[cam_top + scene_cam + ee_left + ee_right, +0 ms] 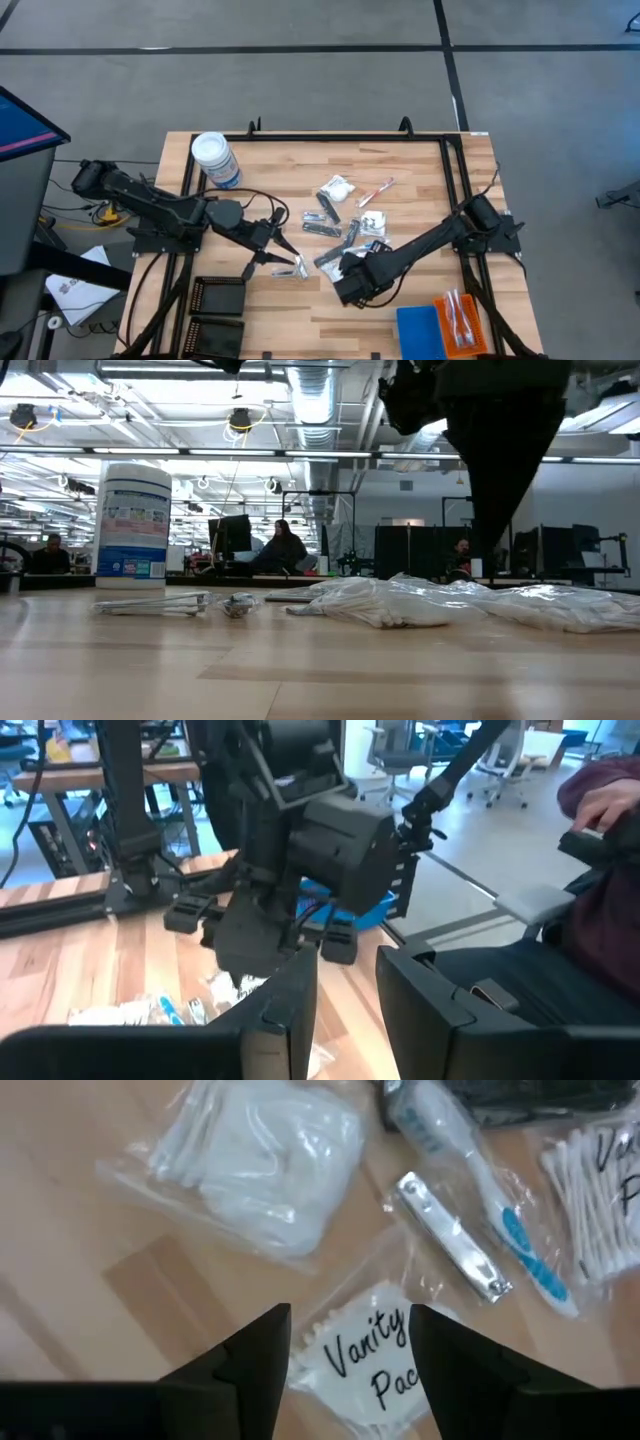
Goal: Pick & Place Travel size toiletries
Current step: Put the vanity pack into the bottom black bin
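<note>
Though partly hidden, roughly a dozen toiletries (337, 189).

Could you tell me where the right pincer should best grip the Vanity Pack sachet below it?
Probably straight down across the Vanity Pack sachet: it lies flat on the table, between the open right pincer. Pinch its near end, clear of the nail clipper beside it.

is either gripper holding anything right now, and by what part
Nothing is held. The right gripper hangs open above a Vanity Pack sachet, fingers clear of it. The left gripper is slightly open above the table beside the pile.
</note>
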